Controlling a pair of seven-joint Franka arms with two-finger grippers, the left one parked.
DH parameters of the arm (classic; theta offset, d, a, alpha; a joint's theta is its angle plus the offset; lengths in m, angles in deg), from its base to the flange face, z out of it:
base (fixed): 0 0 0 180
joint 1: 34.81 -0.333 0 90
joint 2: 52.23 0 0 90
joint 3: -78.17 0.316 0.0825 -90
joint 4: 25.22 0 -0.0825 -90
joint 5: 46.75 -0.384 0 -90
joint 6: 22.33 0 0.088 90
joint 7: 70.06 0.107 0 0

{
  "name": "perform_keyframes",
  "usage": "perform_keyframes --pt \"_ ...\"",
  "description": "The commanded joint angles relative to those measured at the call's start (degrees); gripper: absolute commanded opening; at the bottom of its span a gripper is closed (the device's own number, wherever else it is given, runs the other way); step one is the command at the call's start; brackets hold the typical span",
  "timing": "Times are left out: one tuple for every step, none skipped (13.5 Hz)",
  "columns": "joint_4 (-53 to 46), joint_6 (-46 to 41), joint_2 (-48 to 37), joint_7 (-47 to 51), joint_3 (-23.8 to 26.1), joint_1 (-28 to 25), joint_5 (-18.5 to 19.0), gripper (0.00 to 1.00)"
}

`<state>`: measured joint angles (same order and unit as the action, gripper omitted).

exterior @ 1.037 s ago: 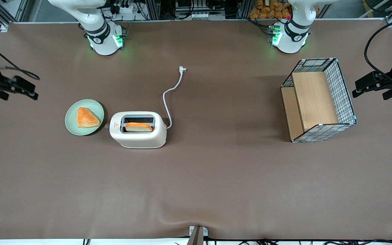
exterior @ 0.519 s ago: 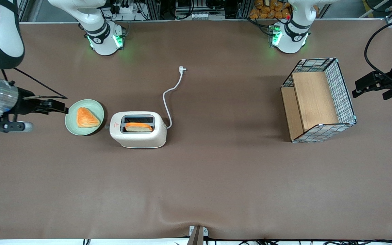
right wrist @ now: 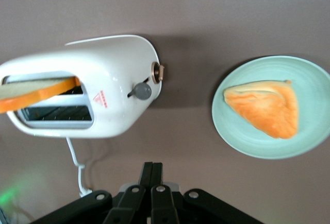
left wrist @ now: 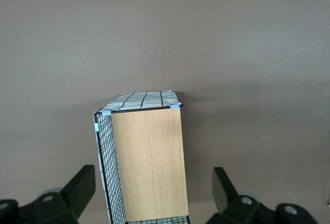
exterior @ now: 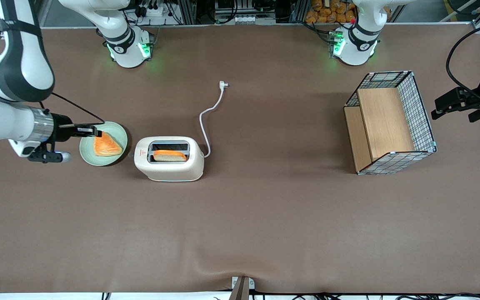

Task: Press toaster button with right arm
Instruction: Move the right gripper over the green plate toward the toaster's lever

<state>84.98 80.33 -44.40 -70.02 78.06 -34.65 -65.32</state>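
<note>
Beside the cream-white rounded toaster [exterior: 169, 158], at its end carrying the small grey round button [right wrist: 142, 91], a pale green plate [exterior: 88, 155] with an orange pastry wedge [exterior: 106, 144] crowds the approach. The slim black pincer [exterior: 95, 132], fingers together, hovers above that plate.

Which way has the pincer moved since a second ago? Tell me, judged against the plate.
Yes. The pincer has come in from the working arm's end and now hangs over the green plate, heading for the toaster.

Your right arm [exterior: 11, 79] is white with wide black bands and a silver ring at the wrist; a thin black cable runs along it to the slim black gripper [exterior: 95, 132].
</note>
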Motion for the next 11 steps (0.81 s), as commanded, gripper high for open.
perform_keyframes --pt "9.1 6.9 -3.6 0.0 -0.1 -0.3 -7.1 0.0" --pt "11.1 8.9 -3.4 -1.5 -0.2 -0.2 -10.4 0.0" --pt "12.8 11.3 -3.4 -4.6 -0.2 -0.3 -11.4 0.0" --pt "14.4 13.1 -3.2 -6.3 -0.2 -0.2 -12.0 0.0" --pt "15.5 14.4 -2.9 -6.8 -0.2 -0.2 -13.1 0.0" --pt "15.6 14.9 -2.3 -7.2 -0.2 -0.2 -13.7 0.0" --pt "15.5 15.2 -1.6 -8.0 -0.2 -0.2 -15.0 0.0" --pt "15.5 16.3 -0.8 -10.0 -0.2 -0.2 -16.7 0.0" --pt "15.1 16.9 0.0 -13.0 -0.2 0.1 -17.7 0.0" --pt "14.6 17.2 0.7 -13.9 -0.2 0.2 -18.3 0.0" --pt "13.7 17.5 1.0 -13.9 -0.2 -0.1 -18.6 0.0"
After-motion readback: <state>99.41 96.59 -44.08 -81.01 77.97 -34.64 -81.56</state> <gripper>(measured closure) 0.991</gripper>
